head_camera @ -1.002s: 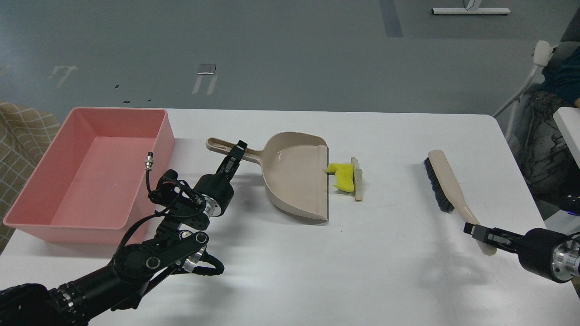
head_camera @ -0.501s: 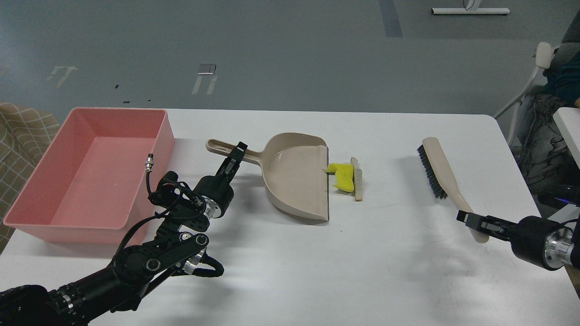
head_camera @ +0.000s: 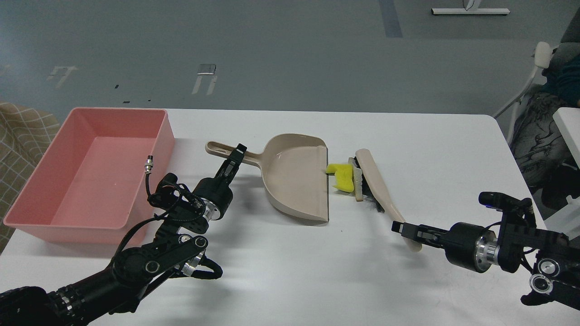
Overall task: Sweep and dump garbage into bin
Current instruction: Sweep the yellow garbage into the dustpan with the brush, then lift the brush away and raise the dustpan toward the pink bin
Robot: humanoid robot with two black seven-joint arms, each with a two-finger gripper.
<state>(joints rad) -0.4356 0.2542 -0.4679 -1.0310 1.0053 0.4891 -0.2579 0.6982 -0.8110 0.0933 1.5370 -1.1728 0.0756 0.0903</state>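
Note:
A yellow notched scrap (head_camera: 343,176) and a thin beige strip (head_camera: 358,183) lie on the white table just right of the beige dustpan (head_camera: 297,176), at its open lip. My left gripper (head_camera: 236,156) is shut on the dustpan handle (head_camera: 222,148). My right gripper (head_camera: 404,229) is shut on the handle end of the beige brush (head_camera: 376,183). The brush's black bristles touch the strip's right side. The pink bin (head_camera: 90,170) stands at the far left and looks empty.
The white table (head_camera: 294,271) has rounded corners. A white chair frame (head_camera: 525,86) and a seated person (head_camera: 543,136) are beyond its right edge. A checkered cushion (head_camera: 22,131) lies left of the bin.
My right arm has swept the brush far to the left, from the table's right side up against the strip and yellow scrap. The left gripper and the dustpan have hardly moved.

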